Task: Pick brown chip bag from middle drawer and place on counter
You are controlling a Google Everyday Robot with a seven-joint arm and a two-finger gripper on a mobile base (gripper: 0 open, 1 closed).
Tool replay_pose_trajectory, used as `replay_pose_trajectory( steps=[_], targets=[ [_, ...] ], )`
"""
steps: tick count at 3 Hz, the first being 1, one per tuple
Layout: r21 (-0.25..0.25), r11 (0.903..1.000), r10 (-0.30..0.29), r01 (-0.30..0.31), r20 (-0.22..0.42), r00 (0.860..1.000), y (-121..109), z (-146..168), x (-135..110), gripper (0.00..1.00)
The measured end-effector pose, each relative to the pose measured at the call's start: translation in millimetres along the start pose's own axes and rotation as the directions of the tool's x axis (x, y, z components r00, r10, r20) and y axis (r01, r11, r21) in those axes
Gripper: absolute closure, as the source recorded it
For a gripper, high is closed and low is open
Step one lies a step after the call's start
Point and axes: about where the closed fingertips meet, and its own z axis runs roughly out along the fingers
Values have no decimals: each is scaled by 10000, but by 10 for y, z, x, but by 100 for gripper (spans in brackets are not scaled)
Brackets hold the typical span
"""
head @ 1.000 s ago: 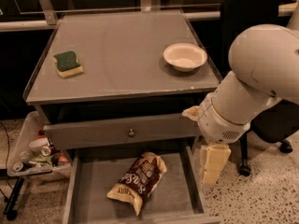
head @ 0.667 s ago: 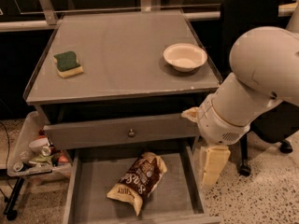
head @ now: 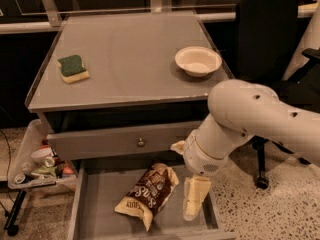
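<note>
The open drawer (head: pixel 97 196) sat lowest, the bag (head: pixel 150 194) flat on its floor, reachable from above. The gripper (head: pixel 195 201) hung just right of it, pointing down, open. Beyond, the counter (head: pixel 130 59) offered bare room between sponge (head: pixel 73 68) and bowl (head: pixel 198 60).

Our arm (head: pixel 250 116) was white, built of smooth, rounded tubular shells marked with a few small dark holes (head: pixel 256 97). It ended in a round, ring-edged wrist joint (head: pixel 202 156) bearing a small speckled patch. Our gripper (head: pixel 193 204), at the lower middle-right of the frame, was pale cream-yellow and blocky.
</note>
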Motion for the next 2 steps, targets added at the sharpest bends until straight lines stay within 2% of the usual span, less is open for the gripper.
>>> replay_pose_trajectory(
  steps=[1, 2],
  targets=[
    [-484, 9987, 168, -161, 149, 9997, -98, 448, -48, 0],
    [-540, 9984, 195, -185, 183, 9996, -110, 494, -52, 0]
  ],
)
